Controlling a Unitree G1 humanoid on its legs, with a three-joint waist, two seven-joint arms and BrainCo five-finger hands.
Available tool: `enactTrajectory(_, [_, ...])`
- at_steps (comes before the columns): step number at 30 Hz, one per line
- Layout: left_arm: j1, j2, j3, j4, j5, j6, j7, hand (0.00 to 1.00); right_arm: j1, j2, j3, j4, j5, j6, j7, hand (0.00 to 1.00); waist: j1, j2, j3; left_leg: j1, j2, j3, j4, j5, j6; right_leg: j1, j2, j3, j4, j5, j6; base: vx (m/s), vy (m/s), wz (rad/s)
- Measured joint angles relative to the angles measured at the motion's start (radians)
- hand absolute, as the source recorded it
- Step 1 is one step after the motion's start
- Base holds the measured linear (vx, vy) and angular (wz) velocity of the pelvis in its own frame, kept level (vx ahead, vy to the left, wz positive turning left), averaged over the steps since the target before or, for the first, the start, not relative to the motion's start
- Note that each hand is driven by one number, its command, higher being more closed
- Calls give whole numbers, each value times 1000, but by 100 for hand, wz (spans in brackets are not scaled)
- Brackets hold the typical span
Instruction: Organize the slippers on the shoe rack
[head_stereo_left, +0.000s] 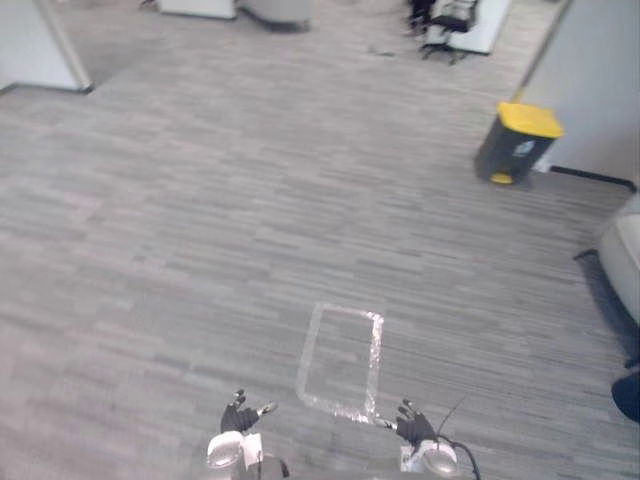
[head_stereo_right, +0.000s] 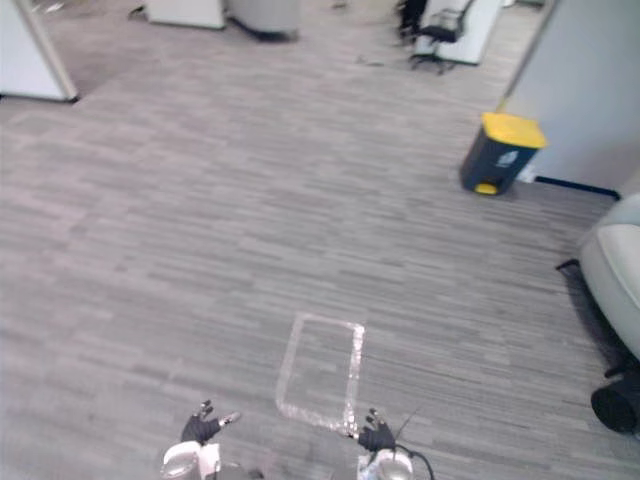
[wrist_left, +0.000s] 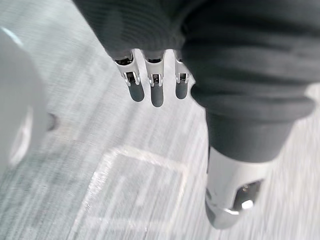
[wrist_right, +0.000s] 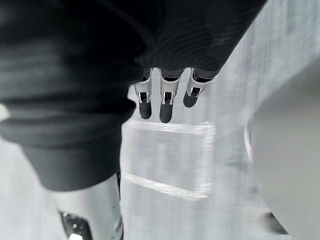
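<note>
Left hand (head_stereo_left: 240, 416) and right hand (head_stereo_left: 413, 427) hang low in front of the robot, one to each side of a taped rectangle (head_stereo_left: 375, 362) on the grey floor (head_stereo_left: 200, 200). Each hand's fingers (wrist_left: 156, 94) are straight and loosely spread, thumbs apart, holding nothing. To me that reads as a rest pose for walking or standing, not for grasping. The tape looks like a standing mark, and the 2 hands flank its near edge, so I'd judge the robot is at its starting spot. A yellow-lidded bin (head_stereo_left: 517, 143) stands by the far wall on the right, with an office chair (head_stereo_left: 450, 22) well beyond it. Where the slippers and rack are I cannot tell. The task seems barely begun, and finding them likely comes first.
</note>
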Motion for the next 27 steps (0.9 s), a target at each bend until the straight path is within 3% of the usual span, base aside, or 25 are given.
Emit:
enactTrajectory(2, [-19, -6, 2, 20, 0, 1, 0, 0, -6, 8, 0, -6, -13, -5, 0, 0, -4, -11, 12, 83, -3, 52, -61, -33, -22, -58, 1, -164, -143, -49, -27, 228, 64, -48])
enactTrajectory(3, [-18, -8, 2, 23, 0, 1, 0, 0, -6, 8, 0, -6, -14, -5, 0, 0, -5, -10, 13, 91, -2, 58, -67, -36, -25, -61, 1, -189, -170, -51, -29, 259, 30, -50])
enactTrajectory(4, [-18, -13, 2, 29, 0, 2, 0, 0, -13, 7, 0, -5, -14, -6, 0, 0, -8, -6, 16, 113, 0, 79, -95, -39, -32, -68, 1, -263, -275, -46, -37, 352, 15, -59])
enactTrajectory(5, [-26, -14, -8, 49, 1, 2, 0, 0, -40, 1, 0, 23, -15, -4, -1, 0, -9, 2, 20, 140, -4, 113, -131, -39, -50, -72, 20, -340, -481, 5, -69, 301, 8, -60])
enactTrajectory(6, [-27, -11, -15, 53, 1, 2, 0, 0, -47, 1, 0, 33, -15, -4, -1, 0, -9, 2, 20, 147, -6, 117, -138, -38, -52, -64, 24, -341, -528, 30, -79, 349, -12, -53])
enactTrajectory(7, [-36, -11, -26, 76, 2, 3, -2, 0, -55, -6, -3, 42, -15, -3, -1, 0, -16, 14, 28, 163, -4, 106, -147, -39, -59, -53, 50, -335, -580, 114, -155, 334, -24, -31])
enactTrajectory(9, [-49, -34, -29, 86, 6, 6, -8, 0, -67, -23, -27, 43, -15, -4, -2, 0, -23, 61, 39, 168, 40, 69, -78, -24, -88, 9, 85, -346, -628, 94, -165, 478, -118, -25])
enactTrajectory(10, [-51, -36, -28, 86, 9, 6, -8, 0, -66, -24, -37, 41, -15, -3, -2, 0, -26, 65, 40, 160, 47, 63, -46, -23, -88, 17, 88, -346, -631, 87, -164, 381, -162, -2])
enactTrajectory(12, [-53, -40, -15, 63, 22, 7, -11, 0, -57, -26, -39, 28, -14, -2, -6, 0, -38, 74, 42, 41, 113, 17, 323, 21, -118, 106, 111, -339, -674, 53, -168, 425, -146, -2])
enactTrajectory(13, [-50, -41, -11, 54, 22, 7, -11, 0, -55, -25, -36, 27, -14, 0, -6, 0, -37, 74, 42, 8, 132, 7, 415, 57, -115, 130, 119, -329, -688, 49, -173, 444, -102, -54])
enactTrajectory(14, [-34, -39, 3, 28, 22, 7, -11, 0, -47, -24, -25, 27, -13, 4, -8, 0, -24, 70, 47, -73, 190, -5, 634, 80, -111, 191, 146, -286, -720, 36, -189, 348, -31, -98])
enactTrajectory(15, [-21, -35, 5, 12, 21, 8, -11, 0, -41, -23, -17, 27, -12, 5, -9, 0, -16, 72, 46, -124, 216, -4, 737, 60, -95, 236, 162, -239, -736, 20, -200, 347, -25, -108])
enactTrajectory(18, [-12, -35, 2, -19, 21, 10, -12, 0, -34, -24, -20, 34, -10, 14, -12, 0, 2, 66, 43, -199, 225, -1, 729, 9, -92, 302, 161, -137, -761, 7, -194, 301, 34, -120])
enactTrajectory(20, [-6, -35, 2, -23, 21, 5, -16, 0, -35, -23, -21, 43, -3, 15, -15, 0, 10, 63, 42, -243, 209, -10, 583, -19, -92, 337, 150, -57, -788, 9, -187, 387, 175, -139])
enactTrajectory(21, [-10, -40, -1, -22, 21, -2, -19, 0, -42, -23, -22, 42, 3, 16, -19, 0, 11, 56, 40, -286, 153, -94, 412, -25, -101, 365, 131, 17, -809, 5, -172, 403, 200, -125])
enactTrajectory(22, [-10, -40, -2, -22, 21, -3, -19, 0, -40, -22, -23, 42, 5, 17, -19, 0, 11, 52, 38, -293, 134, -125, 372, -23, -103, 365, 124, 28, -808, 2, -166, 478, 290, -121])
enactTrajectory(23, [-13, -39, -7, -21, 21, -8, -19, 0, -39, -21, -29, 47, 5, 16, -19, 0, 13, 45, 33, -305, 81, -217, 262, -16, -115, 364, 109, 68, -808, -7, -151, 349, 317, -127])
enactTrajectory(24, [-17, -34, -23, -11, 20, -10, -18, 0, -37, -25, -37, 74, 4, 15, -20, 0, 17, 49, 26, -307, 12, -405, 82, 33, -127, 357, 94, 133, -810, -30, -110, 424, 399, -157])
enactTrajectory(25, [-16, -35, -43, 7, 20, -11, -18, 0, -37, -34, -37, 79, 3, 15, -19, 0, 17, 71, 16, -311, 11, -465, 41, 64, -114, 358, 105, 175, -808, -51, -79, 356, 374, -137])
enactTrajectory(26, [-16, -35, -48, 13, 20, -11, -18, 0, -37, -38, -38, 81, 3, 15, -19, 0, 17, 79, 14, -313, 16, -470, 54, 103, -132, 359, 110, 190, -805, -58, -70, 310, 373, -125])
enactTrajectory(27, [-28, -17, -48, 31, 20, -8, -19, 0, -39, -30, -36, 98, -1, 15, -19, 0, 18, 58, -3, -304, 7, -412, 97, 104, -124, 360, 87, 245, -776, -74, -48, 308, 363, -104])
